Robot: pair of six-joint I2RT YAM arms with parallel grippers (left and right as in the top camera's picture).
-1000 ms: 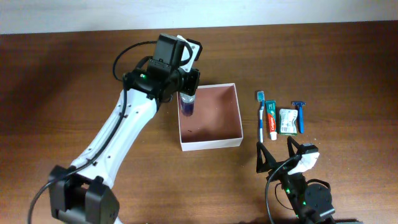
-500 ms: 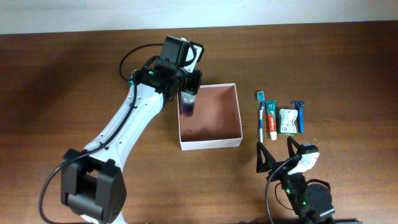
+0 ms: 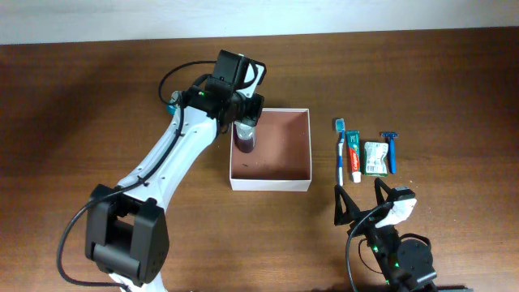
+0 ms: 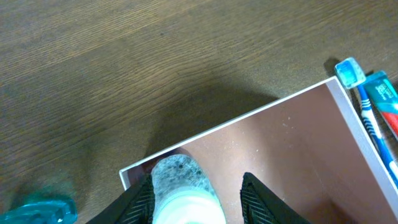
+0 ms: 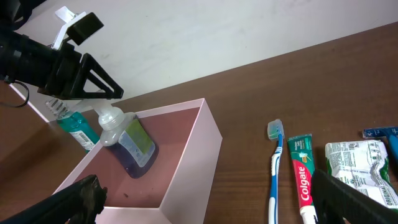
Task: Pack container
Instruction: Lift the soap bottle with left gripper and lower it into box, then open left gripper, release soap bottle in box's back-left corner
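Note:
The container (image 3: 280,154) is a square white-walled box with a reddish-brown floor at mid-table; it also shows in the left wrist view (image 4: 280,149) and the right wrist view (image 5: 193,180). A pump bottle of purple liquid (image 3: 243,138) leans in its far-left corner. My left gripper (image 3: 246,113) is above the bottle's top (image 4: 183,190), jaws apart, one finger against it and the other clear of it. My right gripper (image 3: 359,199) is open and empty near the front edge, right of the container.
A toothbrush (image 3: 340,150), a toothpaste tube (image 3: 354,156), a white-green packet (image 3: 373,157) and a blue razor (image 3: 392,152) lie in a row right of the container. A teal bottle (image 5: 78,127) stands just outside the container's left wall.
The left gripper moved down. The container shifted a little left and squared up. The right arm has not moved.

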